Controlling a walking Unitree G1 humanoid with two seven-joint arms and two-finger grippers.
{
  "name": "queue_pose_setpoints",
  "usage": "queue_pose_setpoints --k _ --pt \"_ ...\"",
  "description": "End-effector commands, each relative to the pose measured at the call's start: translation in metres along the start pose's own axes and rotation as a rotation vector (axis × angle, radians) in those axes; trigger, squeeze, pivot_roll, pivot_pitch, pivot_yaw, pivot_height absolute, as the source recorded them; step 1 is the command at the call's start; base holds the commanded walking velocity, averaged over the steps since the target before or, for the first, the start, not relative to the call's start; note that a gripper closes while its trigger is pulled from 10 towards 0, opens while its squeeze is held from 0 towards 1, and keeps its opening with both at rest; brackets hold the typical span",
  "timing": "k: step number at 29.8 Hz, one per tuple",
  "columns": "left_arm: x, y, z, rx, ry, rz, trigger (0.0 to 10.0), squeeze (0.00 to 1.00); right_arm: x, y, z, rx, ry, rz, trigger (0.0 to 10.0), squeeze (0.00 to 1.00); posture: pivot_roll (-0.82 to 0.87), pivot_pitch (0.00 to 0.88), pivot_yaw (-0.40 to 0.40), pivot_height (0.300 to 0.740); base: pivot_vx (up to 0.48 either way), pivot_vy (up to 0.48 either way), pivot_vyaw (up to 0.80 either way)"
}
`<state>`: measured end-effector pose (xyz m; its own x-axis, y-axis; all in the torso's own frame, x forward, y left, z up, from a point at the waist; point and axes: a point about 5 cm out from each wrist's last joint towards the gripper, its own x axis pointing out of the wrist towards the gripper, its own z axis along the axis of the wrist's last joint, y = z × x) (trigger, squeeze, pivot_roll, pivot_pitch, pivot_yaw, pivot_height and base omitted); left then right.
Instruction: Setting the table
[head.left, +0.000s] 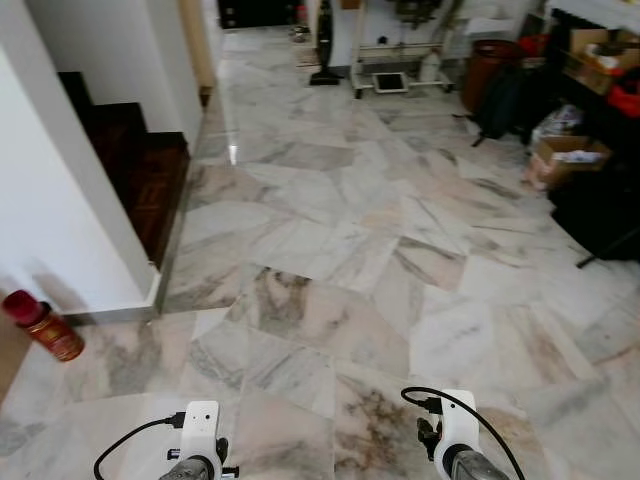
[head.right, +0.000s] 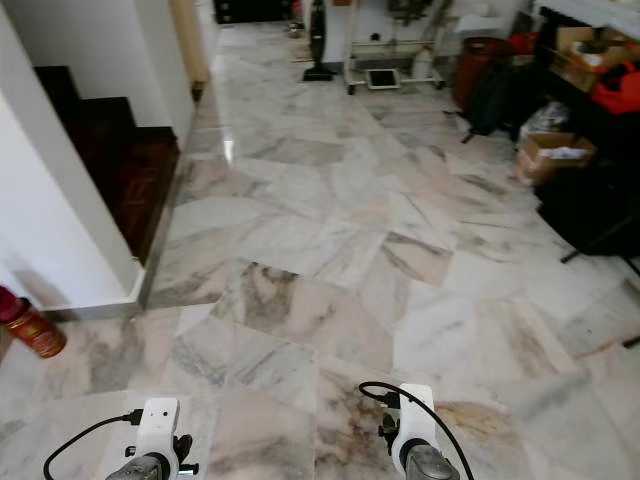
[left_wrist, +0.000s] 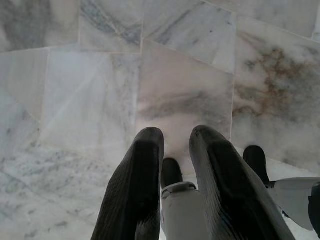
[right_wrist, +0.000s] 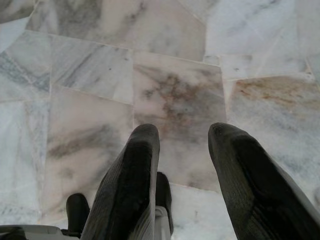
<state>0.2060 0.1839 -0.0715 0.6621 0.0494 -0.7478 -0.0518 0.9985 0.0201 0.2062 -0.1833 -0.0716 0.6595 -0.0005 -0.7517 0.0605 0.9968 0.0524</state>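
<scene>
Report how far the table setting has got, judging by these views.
Done: nothing that shows. The left gripper and right gripper are both open, holding nothing, over the marble floor. In hand: the robot stands on open floor, a dark staircase on its left, cardboard boxes on its right, a red bottle by the wall. Left: reaching a table and tableware, then all the setting.

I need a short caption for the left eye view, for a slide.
Robot facing an open marble floor, both arms low, a dark staircase and a red bottle on its left, cardboard boxes on its right.
</scene>
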Motion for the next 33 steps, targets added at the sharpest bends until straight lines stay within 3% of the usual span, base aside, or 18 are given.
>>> queue_pose_setpoints --k 1,7,13,33 --pt "-0.0004 0.003 -0.0011 -0.021 -0.001 0.021 10.0 0.0 0.001 0.0027 0.0027 -0.011 0.0 0.012 10.0 0.0 0.03 0.0 0.003 0.74 0.0 0.0 -0.68" --pt "-0.0007 0.0055 -0.001 0.005 -0.005 0.042 10.0 0.0 0.0015 0.0055 0.0036 -0.017 -0.002 0.022 10.0 0.0 0.04 0.0 -0.003 0.74 0.0 0.0 -0.68" --pt "-0.0017 0.0082 -0.0044 0.009 0.002 0.06 10.0 0.0 0.0011 0.0052 0.002 -0.021 0.003 0.023 10.0 0.0 0.04 0.0 -0.004 0.74 0.0 -0.399 -0.67" --pt "-0.0025 0.0097 -0.0061 -0.004 -0.003 0.062 10.0 0.0 0.0008 0.0047 0.0006 -0.025 0.006 0.018 10.0 0.0 0.04 0.0 0.001 0.74 0.0 0.0 -0.67"
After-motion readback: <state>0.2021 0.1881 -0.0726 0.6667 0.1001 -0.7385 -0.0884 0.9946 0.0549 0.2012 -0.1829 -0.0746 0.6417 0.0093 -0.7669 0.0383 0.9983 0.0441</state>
